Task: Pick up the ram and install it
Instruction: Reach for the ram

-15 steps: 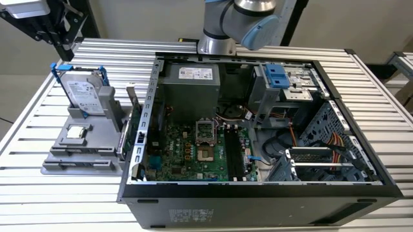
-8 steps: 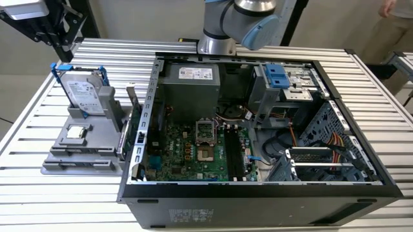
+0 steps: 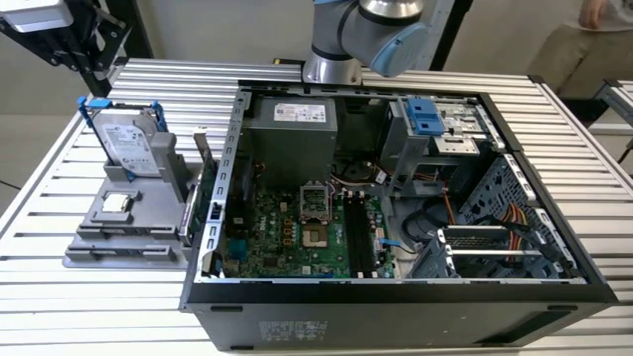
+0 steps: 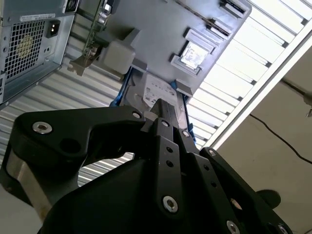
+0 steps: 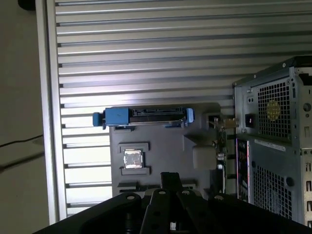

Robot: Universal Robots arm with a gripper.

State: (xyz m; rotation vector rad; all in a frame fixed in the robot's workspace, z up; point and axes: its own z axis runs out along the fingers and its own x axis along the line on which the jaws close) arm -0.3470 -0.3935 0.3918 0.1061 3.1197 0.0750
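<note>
The black tool (image 5: 170, 178) hangs over a grey moulded holder (image 3: 89, 222) near the desk's (image 3: 40, 297) edge on the exterior view's left; I cannot tell whether it is wide or narrow. One thin, dark circuit-board ram (image 3: 129, 253) seems to lie in the holder's end slot. Its long axis runs along the desk's near edge, past one silver chip (image 3: 117, 202) from one blue-framed hard drive (image 3: 129, 144).

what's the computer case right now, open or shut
Open: the computer case lies on its side with no panel on top; the motherboard and power supply show in the exterior view.
</note>
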